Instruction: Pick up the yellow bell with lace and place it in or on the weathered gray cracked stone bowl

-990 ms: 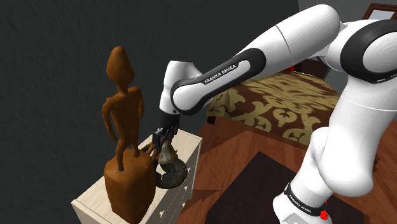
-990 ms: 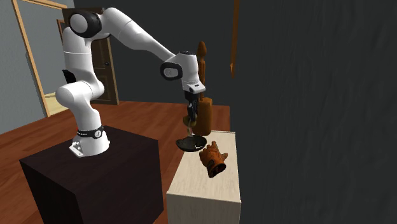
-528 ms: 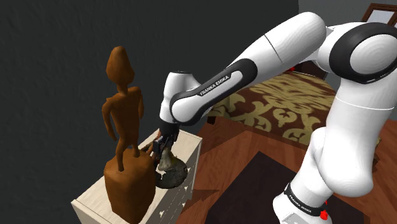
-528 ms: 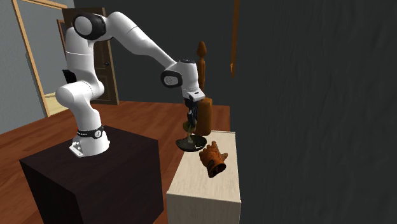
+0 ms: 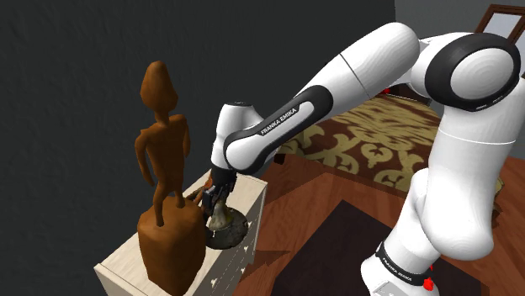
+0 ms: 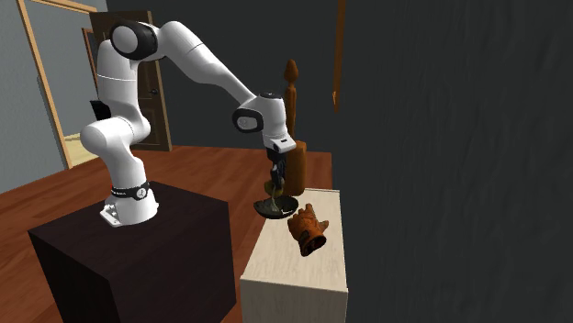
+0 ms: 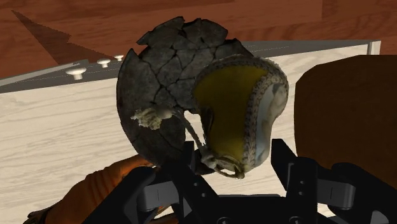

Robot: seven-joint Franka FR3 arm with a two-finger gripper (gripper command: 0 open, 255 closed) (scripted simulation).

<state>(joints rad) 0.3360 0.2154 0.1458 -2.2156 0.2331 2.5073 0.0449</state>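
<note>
Now lower: pincer (image 7: 235, 156) clasping yellow bell (image 7: 232, 111), down in cracked bowl (image 7: 159, 76).

The bell (image 7: 238, 118) is seen as mustard yellow inside, edged with a pale lace band of small dotted loops. The bowl (image 7: 159, 83) is rendered dark grey and crossed by a web of cracks. The dresser (image 7: 57, 127) is shown in pale cream wood grain, with white knobs (image 7: 77, 73). A plain brown figure (image 5: 164, 151) and an orange-brown glove (image 6: 308, 228) are noted. The gripper (image 7: 235, 164) is coloured black, the arm (image 5: 362, 71) white with dark joints. In the shoulder view, at two o'clock from the dresser, a brown bedcover (image 5: 370, 143) is patterned with cream scrollwork.
</note>
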